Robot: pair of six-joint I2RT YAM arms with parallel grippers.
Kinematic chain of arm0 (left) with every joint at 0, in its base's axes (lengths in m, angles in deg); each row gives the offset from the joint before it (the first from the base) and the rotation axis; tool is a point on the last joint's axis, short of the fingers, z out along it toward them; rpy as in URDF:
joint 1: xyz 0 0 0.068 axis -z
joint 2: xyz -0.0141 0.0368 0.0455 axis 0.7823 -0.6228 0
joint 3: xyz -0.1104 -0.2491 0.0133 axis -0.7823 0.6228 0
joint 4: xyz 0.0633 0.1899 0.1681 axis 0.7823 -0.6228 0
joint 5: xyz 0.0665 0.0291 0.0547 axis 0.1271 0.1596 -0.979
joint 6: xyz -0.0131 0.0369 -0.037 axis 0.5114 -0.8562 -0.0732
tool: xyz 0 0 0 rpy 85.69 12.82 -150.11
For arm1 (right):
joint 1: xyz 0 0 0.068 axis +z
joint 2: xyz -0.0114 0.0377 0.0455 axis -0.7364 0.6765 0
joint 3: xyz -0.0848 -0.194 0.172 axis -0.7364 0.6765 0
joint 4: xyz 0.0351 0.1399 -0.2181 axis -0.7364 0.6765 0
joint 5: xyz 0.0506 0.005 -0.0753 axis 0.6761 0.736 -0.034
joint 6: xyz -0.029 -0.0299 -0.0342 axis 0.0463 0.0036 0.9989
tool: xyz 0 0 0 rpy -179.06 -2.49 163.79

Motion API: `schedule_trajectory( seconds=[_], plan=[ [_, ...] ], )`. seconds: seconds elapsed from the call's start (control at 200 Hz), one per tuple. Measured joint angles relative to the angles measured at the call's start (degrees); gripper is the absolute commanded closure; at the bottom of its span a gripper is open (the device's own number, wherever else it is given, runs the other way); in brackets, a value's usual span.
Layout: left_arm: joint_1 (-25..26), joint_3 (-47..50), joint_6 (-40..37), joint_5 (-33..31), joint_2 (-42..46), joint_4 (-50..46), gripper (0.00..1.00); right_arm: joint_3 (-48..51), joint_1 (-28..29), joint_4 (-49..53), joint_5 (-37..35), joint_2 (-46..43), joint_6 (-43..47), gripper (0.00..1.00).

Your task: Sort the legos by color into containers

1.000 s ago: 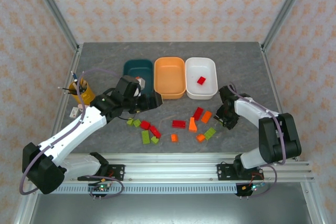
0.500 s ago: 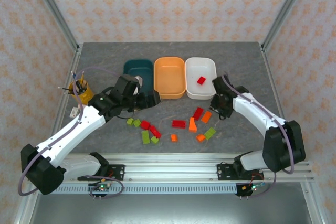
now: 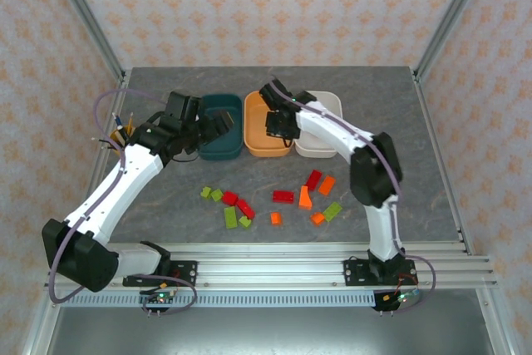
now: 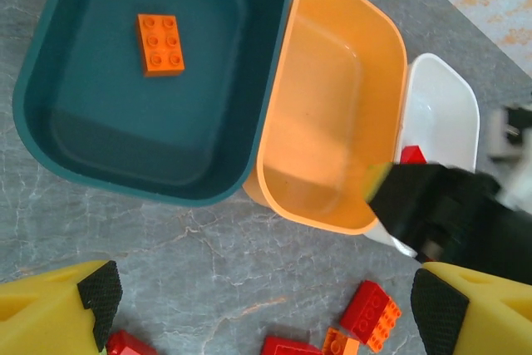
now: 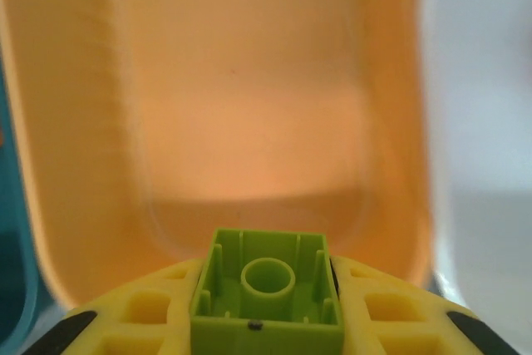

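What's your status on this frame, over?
Right end effector shut on green lego, above orange tub. Left end effector open, empty, by teal tub holding one orange lego. Nothing blocking the drop.

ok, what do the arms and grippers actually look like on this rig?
The left arm and right arm have white links with black joints. A greyish-purple cable loops along the left one. The left gripper and right gripper have yellow fingers with black textured pads.
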Motion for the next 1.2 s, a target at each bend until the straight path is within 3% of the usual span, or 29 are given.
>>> schedule_trajectory(
  seconds=[0.19, 0.305, 0.47, 0.686, 0.931, 1.201],
  plan=[
    [0.0, -0.04, 0.11, -0.02, 0.17, -1.09, 0.07, -14.78, -0.5, 4.48, 0.17, 14.08, 1.64, 0.64],
    [0.0, 1.05, 0.2, -0.11, 1.81, -1.68, 0.07, -20.04, -1.22, 6.49, 0.66, 19.06, 2.08, 0.56],
    [0.02, 2.62, 0.17, -0.76, 4.61, -3.41, 0.07, -23.82, -1.86, 8.87, 1.53, 21.68, 2.86, 0.36],
    [0.0, 3.63, 0.15, -1.81, 6.19, -6.27, 0.07, -24.96, -1.81, 10.16, 1.75, 20.57, 3.3, 0.34],
    [0.0, 4.44, 0.17, -3.23, 7.26, -10.38, 0.08, -22.8, -1.7, 9.6, 0.85, 8.04, 4.92, 0.35],
    [0.0, 7.37, 0.15, -4.2, 10.45, -14.05, 0.1, -2.67, -0.68, 0.17, 0.85, -20.48, 7.39, 0.36]
  ],
)
